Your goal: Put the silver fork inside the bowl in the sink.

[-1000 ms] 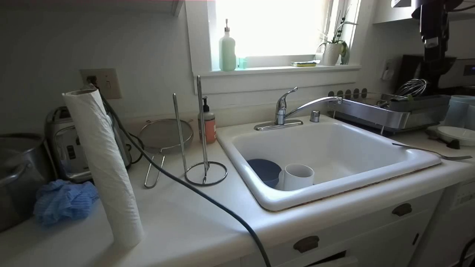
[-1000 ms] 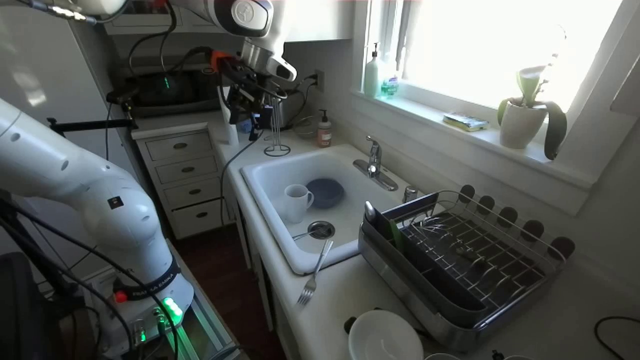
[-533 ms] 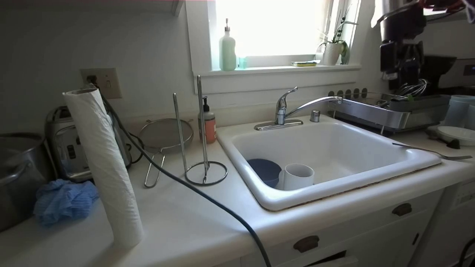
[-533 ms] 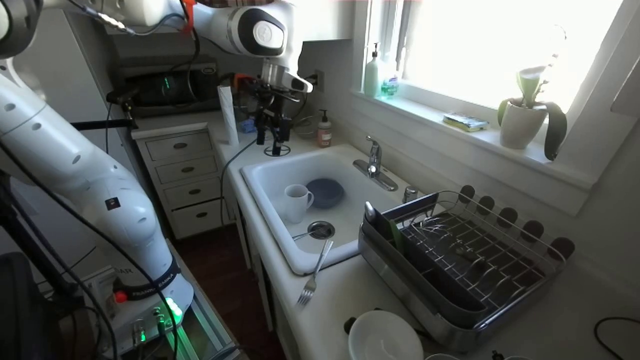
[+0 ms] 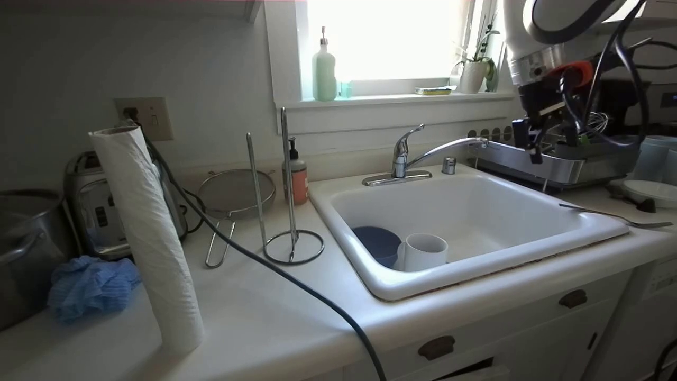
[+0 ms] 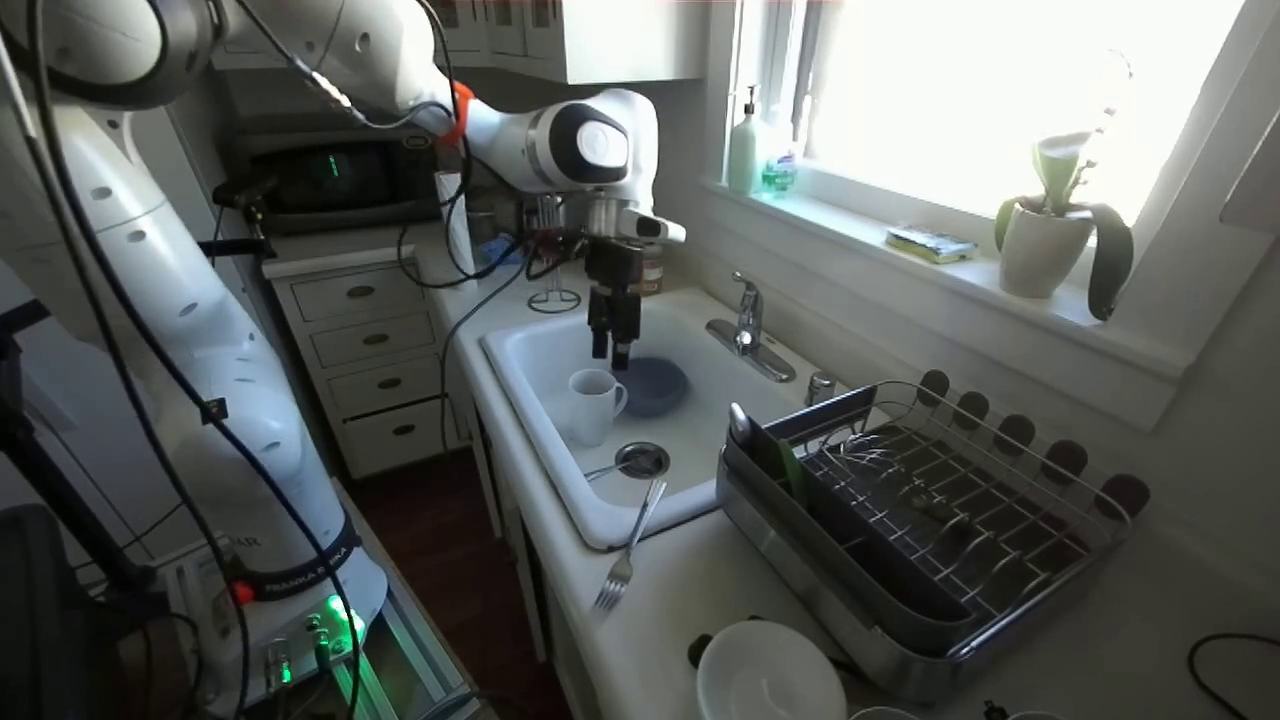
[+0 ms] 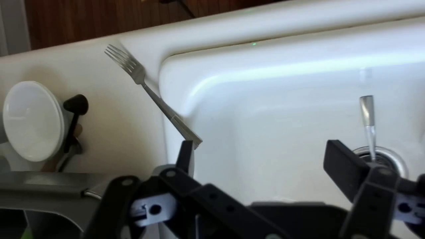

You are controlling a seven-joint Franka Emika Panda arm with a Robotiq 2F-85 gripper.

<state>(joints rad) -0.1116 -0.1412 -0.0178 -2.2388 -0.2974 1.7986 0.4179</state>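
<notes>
Aloft: gripper, jaws spread, room between | fork across sink rim, handle end overhanging

Window, both exterior views: overexposed, pure white; main visible light source. Wall: dim, grey. Cabinet fronts: in shadow. Paper roll: soft shadow at foot, on table. Green lamps, robot base: glowing. Wrist view: glare band along side of sink; green light spot on its rim; fork, tines clearly resolved, faint shadow alongside; claw, near-black, edges slightly soft.
</notes>
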